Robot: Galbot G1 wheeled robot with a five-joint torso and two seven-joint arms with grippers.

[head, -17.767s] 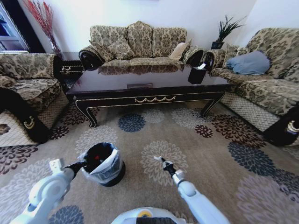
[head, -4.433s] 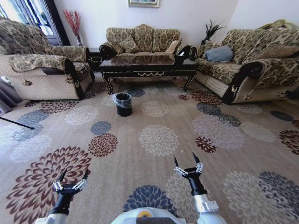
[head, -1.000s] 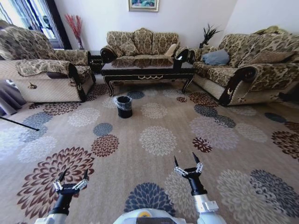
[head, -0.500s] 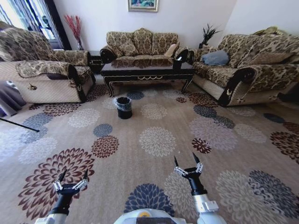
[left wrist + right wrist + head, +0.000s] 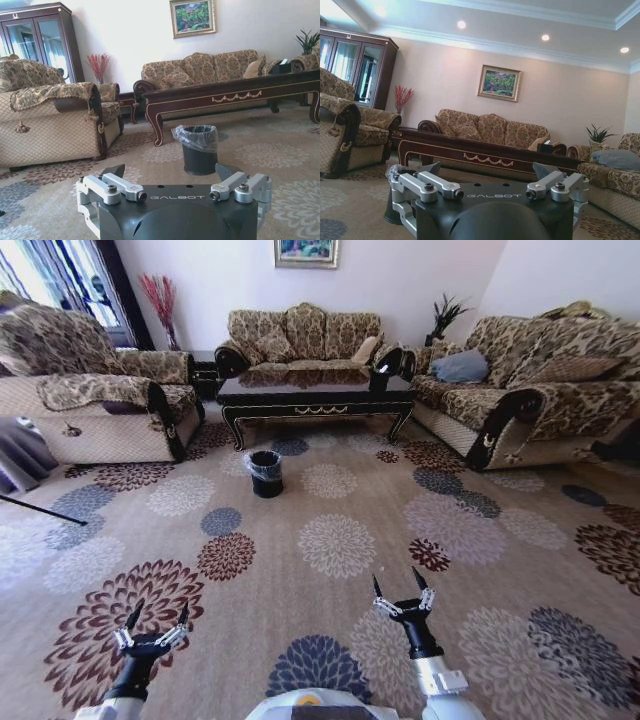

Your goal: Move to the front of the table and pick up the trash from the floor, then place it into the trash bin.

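Far ahead, the trash bin (image 5: 265, 472) stands before the table (image 5: 315, 390), while left gripper (image 5: 152, 625) and right gripper (image 5: 400, 590) hover wide, empty.

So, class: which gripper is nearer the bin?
Left, though not by much. The left gripper hangs low over the carpet, left of the bin and well short of it; the right gripper sits further off, to the bin's right. Both are open.
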